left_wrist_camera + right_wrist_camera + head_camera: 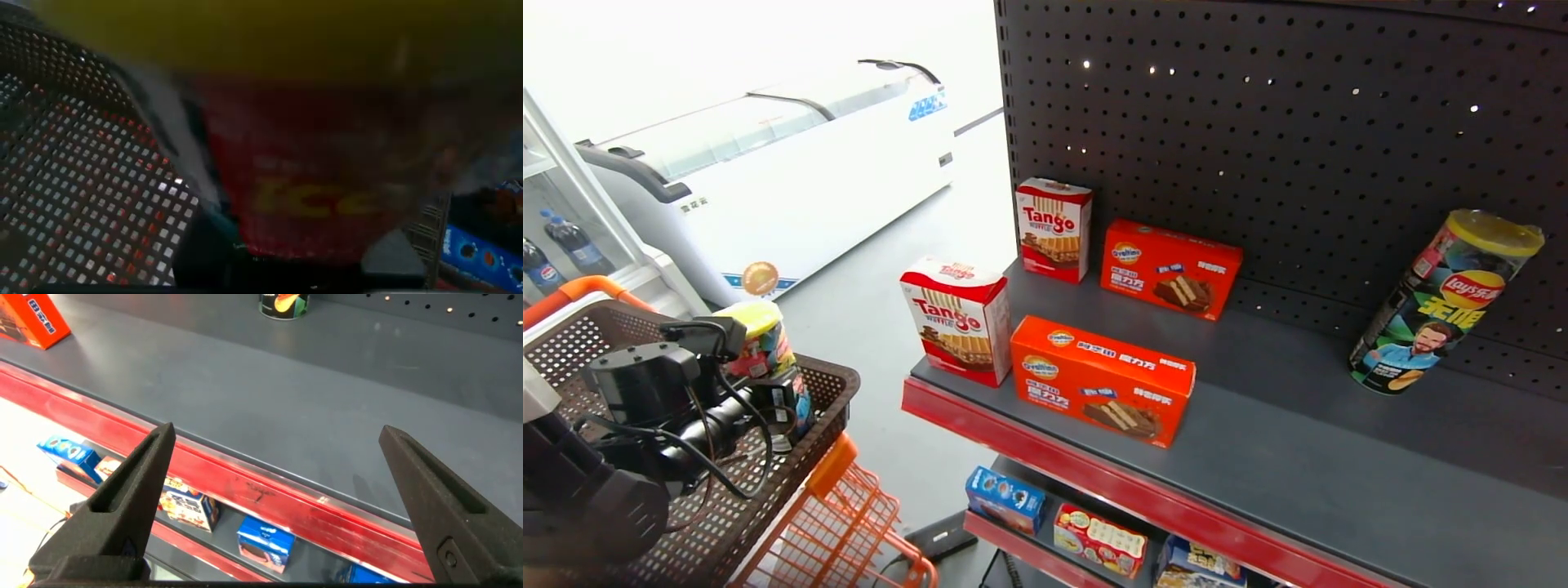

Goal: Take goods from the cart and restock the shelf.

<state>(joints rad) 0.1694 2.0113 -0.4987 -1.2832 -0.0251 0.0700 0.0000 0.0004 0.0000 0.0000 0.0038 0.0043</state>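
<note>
A chips can (760,341) with a yellow lid stands upright in the brown cart basket (572,343) at the lower left. My left gripper (778,390) is shut on its lower half. Up close, the can's red label (310,163) is right in front of the left wrist camera, with the basket mesh (73,188) behind it. My right gripper (278,506) is open and holds nothing. It hovers over the red front edge (245,478) of the grey shelf (1298,457). A second chips can (1445,302) stands on the shelf's right, by the pegboard.
Two red-white wafer boxes (956,318) (1054,229) and two orange boxes (1103,380) (1170,268) fill the shelf's left part. Bare shelf surface (286,400) lies between them and the standing can. Small boxes (1005,498) sit on the shelf below. A white chest freezer (768,188) stands behind the cart.
</note>
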